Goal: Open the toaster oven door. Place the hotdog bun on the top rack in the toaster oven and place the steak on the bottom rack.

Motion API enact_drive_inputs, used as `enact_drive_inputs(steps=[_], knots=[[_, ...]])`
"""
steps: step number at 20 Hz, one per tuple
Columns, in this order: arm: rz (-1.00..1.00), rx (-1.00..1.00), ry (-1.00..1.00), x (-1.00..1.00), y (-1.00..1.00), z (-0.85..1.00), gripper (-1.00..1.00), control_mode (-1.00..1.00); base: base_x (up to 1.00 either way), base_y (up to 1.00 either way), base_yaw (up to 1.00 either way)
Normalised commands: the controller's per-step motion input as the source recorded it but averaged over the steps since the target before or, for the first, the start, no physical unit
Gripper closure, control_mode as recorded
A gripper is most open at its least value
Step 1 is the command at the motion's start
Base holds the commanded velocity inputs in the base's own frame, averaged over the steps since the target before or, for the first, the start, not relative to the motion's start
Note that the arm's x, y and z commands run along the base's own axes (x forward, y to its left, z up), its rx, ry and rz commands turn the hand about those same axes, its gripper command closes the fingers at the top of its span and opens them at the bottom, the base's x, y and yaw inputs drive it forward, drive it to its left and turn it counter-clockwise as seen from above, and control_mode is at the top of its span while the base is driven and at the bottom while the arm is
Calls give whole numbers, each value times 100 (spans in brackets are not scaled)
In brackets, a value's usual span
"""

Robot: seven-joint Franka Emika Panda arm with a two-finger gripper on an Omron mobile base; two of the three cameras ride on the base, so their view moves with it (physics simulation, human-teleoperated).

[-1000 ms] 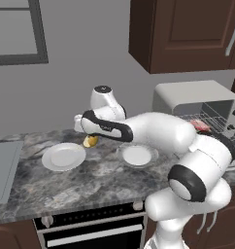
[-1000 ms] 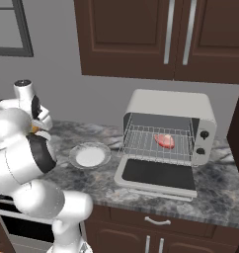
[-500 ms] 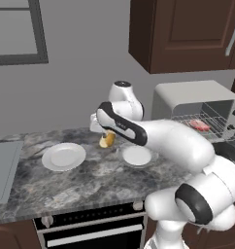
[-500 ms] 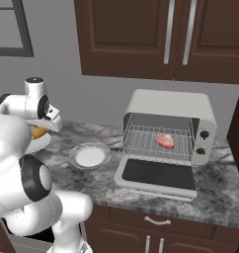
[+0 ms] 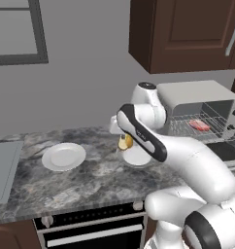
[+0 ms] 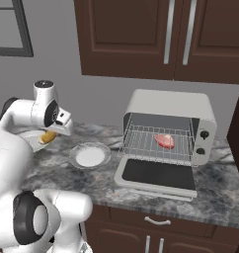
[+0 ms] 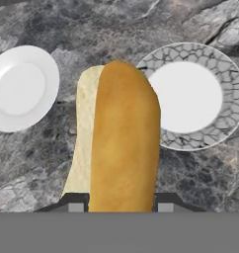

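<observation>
Carrying the hotdog bun (image 7: pixel 122 138) clamped in my claw (image 5: pixel 123 142), left of the toaster oven (image 6: pixel 168 131); steak (image 6: pixel 164 141) sits racked, door (image 6: pixel 158 175) down. Next: swing right to the top rack.

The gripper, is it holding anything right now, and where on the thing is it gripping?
Yes. The gripper holds the hotdog bun by one end, a finger on each long side, above the counter.
</observation>
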Motion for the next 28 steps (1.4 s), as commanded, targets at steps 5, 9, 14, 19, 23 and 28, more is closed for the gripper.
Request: enact_drive_inputs(steps=[5, 9, 14, 19, 23, 28], knots=[[4, 0, -2, -23, -60, 17, 100, -100, 0, 0, 0], [5, 0, -3, -19, -59, 25, 100, -100, 0, 0, 0], [5, 0, 0, -15, -57, 24, 100, -100, 0, 0, 0], [4, 0, 0, -5, -57, 6, 100, -100, 0, 0, 0], [3, 0, 0, 0, -57, 3, 100, -100, 0, 0, 0], [0, 0, -3, 0, -54, 6, 100, -100, 0, 0, 0]])
